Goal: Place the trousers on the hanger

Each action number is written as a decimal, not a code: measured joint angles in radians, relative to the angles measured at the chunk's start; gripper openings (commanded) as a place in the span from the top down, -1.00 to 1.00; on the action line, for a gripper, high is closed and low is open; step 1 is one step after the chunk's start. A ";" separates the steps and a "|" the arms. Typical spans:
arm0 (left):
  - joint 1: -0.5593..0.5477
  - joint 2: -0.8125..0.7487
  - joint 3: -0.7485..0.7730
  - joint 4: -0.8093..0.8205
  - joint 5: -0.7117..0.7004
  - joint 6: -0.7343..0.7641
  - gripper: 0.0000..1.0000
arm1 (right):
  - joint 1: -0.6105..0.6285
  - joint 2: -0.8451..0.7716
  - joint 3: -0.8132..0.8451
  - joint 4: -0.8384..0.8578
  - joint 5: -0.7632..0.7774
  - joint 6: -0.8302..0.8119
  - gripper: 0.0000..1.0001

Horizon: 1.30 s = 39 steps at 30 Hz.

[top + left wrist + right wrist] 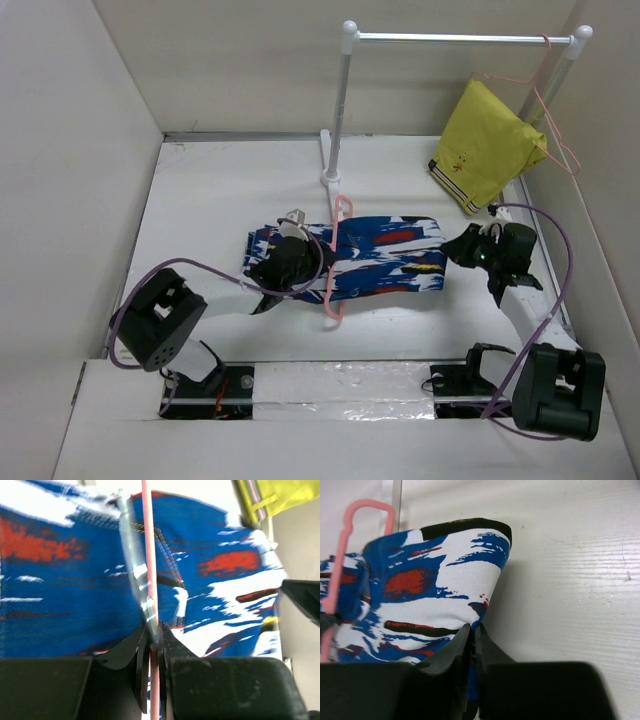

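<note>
Left fingers (154,632): mine, on the left arm; closed tight on the pink wire of the hanger, which runs straight up between them, above the left part of the trousers.
Right fingers (473,629): mine, on the right arm; all but together, with the tips nipping the cloth at the right end of the trousers.
Trousers (390,255): blue cloth with white, red, black and yellow strokes; laid in a long band running left to right across the middle of the counter, with my right fingers at the right end and my left fingers at the hanger.
Hanger (148,555): thin pink wire; lies crosswise over the trousers, left of their middle; one rounded end points to the far side and its near end sticks out past the near edge of the cloth. I cannot tell whether the cloth passes through it.
Counter (230,190): white, walled on three sides.
Rack (455,38): white rail on uprights, at the far side.
Yellow garment (485,145): striped hem; hangs at the right end of the rack on a second hanger (545,95), also pink.
</note>
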 measured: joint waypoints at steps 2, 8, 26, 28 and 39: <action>-0.006 -0.045 0.009 -0.033 -0.028 0.005 1.00 | 0.017 -0.012 0.003 -0.006 0.029 -0.008 -0.47; -0.043 -0.139 0.058 -0.118 -0.100 0.037 1.00 | 0.206 -0.077 0.099 -0.044 0.177 -0.062 -0.50; -0.126 -0.037 0.142 -0.073 -0.179 0.051 1.00 | 1.076 0.058 0.113 0.201 0.439 0.264 -0.28; -0.134 -0.037 0.144 -0.069 -0.196 0.050 1.00 | 1.083 0.086 0.108 0.223 0.447 0.287 -0.27; -0.191 -0.048 0.148 -0.077 -0.324 0.058 1.00 | 1.097 0.159 0.097 0.266 0.489 0.341 -0.06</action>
